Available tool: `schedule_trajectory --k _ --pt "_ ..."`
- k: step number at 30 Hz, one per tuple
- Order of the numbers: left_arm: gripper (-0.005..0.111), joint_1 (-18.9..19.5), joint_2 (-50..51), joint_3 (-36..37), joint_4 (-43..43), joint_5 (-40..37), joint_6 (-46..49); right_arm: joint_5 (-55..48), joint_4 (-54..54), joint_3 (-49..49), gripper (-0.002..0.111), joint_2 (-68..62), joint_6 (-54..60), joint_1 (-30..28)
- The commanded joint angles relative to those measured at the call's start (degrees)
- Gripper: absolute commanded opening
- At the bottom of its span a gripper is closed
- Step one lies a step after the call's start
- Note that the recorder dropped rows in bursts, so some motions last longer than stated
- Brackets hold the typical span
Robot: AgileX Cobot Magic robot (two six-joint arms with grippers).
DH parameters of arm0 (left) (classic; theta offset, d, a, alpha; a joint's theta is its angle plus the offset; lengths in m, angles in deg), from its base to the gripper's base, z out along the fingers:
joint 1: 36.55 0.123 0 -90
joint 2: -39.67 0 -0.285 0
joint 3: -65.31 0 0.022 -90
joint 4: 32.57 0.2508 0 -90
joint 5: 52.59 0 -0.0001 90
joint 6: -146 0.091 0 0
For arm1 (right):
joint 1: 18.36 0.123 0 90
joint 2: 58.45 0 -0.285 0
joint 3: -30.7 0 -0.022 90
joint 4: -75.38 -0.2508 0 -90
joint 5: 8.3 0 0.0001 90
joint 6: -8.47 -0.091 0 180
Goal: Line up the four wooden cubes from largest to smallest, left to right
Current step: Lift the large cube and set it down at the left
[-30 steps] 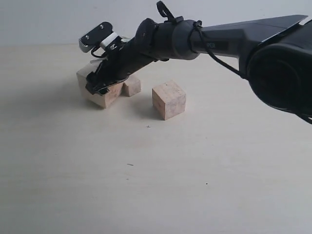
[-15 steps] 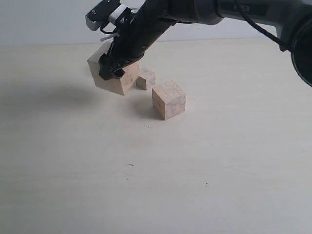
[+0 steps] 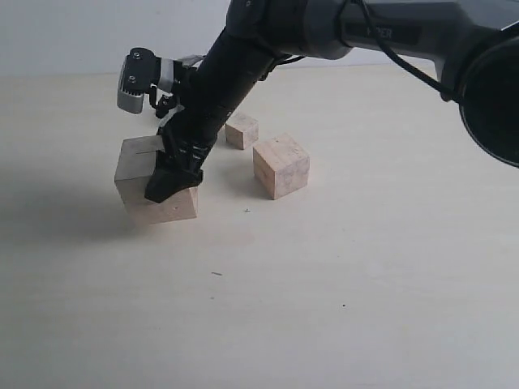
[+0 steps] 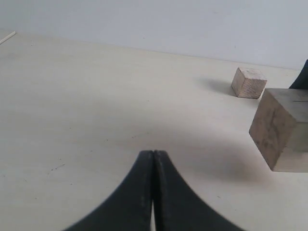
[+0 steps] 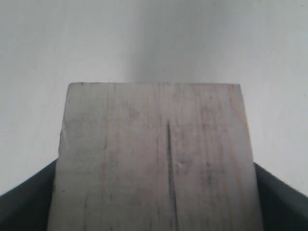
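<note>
Three of the four wooden cubes show; the other is out of view. My right gripper (image 3: pixel 173 173) is shut on the largest cube (image 3: pixel 152 188), which is slightly tilted at the table's left, low over the surface; whether it touches the table I cannot tell. Its saw-line face fills the right wrist view (image 5: pixel 154 159), with the right gripper (image 5: pixel 154 207) holding it by both sides. A medium cube (image 3: pixel 280 165) rests on the table to the right of it. The small cube (image 3: pixel 242 130) lies behind, between the two. My left gripper (image 4: pixel 153 154) is shut and empty, with the small cube (image 4: pixel 249 82) and the largest cube (image 4: pixel 279 129) beyond it.
The pale wooden table (image 3: pixel 324 292) stretches wide in front and to the right of the cubes. The right arm (image 3: pixel 268 40) reaches in from the upper right over the small cube. A white wall (image 3: pixel 81 32) runs along the back.
The right gripper lifted the largest cube from beside the small cube, then carried it left, forward and down. The medium cube has not moved, but the small cube has shifted a little right and back.
</note>
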Motion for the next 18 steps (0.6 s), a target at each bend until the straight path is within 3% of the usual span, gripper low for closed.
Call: schedule_trajectory --k 1,18 --pt "0.0 -0.35 -0.32 0.14 -0.64 0.63 0.08 4.24 0.52 0.67 0.0 -0.54 -3.35 0.13" --pt "0.0 -0.35 -0.32 0.14 -0.64 0.63 0.08 8.67 0.79 0.67 0.0 -3.27 -0.56 0.13"
